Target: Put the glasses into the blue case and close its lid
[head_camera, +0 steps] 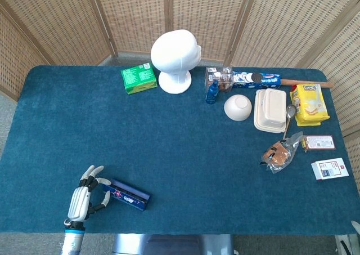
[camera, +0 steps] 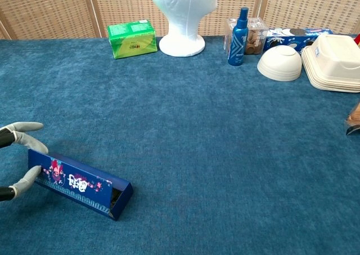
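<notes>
The blue case (head_camera: pixel 128 193) lies near the table's front left edge. Its flowered lid is folded up, nearly shut over the body (camera: pixel 79 183). The right end still shows a dark gap. The glasses are hidden inside and show in neither view. My left hand (head_camera: pixel 84 196) is at the case's left end with its fingers spread. In the chest view the thumb (camera: pixel 23 183) touches the lid's near face, and a finger (camera: pixel 25 128) curves over the far top corner. My right hand just shows at the head view's lower right edge.
A white mannequin head (head_camera: pixel 175 57) and a green box (head_camera: pixel 138 78) stand at the back. To the right are a blue bottle (head_camera: pixel 212 92), white bowl (head_camera: pixel 238 107), lidded food box (head_camera: pixel 270 110), yellow packet (head_camera: pixel 309 103), snack bag (head_camera: pixel 278 154) and cards (head_camera: pixel 329 169).
</notes>
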`<state>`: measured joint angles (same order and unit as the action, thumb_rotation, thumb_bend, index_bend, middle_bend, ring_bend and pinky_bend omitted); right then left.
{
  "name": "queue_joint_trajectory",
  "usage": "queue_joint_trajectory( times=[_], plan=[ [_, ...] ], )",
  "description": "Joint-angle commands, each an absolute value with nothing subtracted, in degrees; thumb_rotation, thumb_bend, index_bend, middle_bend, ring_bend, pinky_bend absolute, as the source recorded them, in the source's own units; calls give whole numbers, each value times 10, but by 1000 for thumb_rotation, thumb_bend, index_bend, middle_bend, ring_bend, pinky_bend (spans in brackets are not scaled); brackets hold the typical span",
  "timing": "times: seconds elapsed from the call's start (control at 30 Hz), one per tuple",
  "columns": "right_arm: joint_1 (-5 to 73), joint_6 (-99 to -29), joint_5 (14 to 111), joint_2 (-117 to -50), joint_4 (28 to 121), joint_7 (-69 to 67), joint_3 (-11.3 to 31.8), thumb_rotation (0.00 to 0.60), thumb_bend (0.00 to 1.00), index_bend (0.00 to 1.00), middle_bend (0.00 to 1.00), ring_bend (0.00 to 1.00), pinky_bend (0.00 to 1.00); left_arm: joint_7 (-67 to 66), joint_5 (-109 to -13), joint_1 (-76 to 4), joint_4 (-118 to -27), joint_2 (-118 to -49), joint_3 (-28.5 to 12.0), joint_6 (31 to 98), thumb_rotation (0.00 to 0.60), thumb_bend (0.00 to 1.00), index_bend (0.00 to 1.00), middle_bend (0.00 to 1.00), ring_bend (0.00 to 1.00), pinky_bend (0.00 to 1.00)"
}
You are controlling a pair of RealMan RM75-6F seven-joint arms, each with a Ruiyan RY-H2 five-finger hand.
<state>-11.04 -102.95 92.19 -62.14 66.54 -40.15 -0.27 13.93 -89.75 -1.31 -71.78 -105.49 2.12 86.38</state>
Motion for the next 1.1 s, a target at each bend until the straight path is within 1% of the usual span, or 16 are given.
queue_joint_trajectory(
  times=[0.03,0.23,0.53,0.9,1.1],
  plan=[
    [-112,-1029,920,-622,663,-404,-3,319,196,0,120,0,186,120,-888,-18,-724,-1054,14,855,600,394,396,128,0,37],
    [-114,-1031,919,-622,661,-408,-2,308,196,0,120,0,187,101,-876,-24,-732,-1056,5,842,600,394,346,77,0,4],
    [-115,-1032,920,-622,660,-408,-1,306,195,0,120,0,187,58,-864,-36,-739,-1056,-7,830,600,395,262,8,0,0],
    [-115,-1033,922,-621,663,-403,-1,305,196,0,120,0,187,33,-860,-50,-763,-1039,-21,825,600,394,184,0,0,0],
    [-113,-1034,924,-619,670,-398,-1,305,196,0,121,0,187,9,-863,-60,-787,-1021,-30,827,600,394,181,0,0,0]
  ],
)
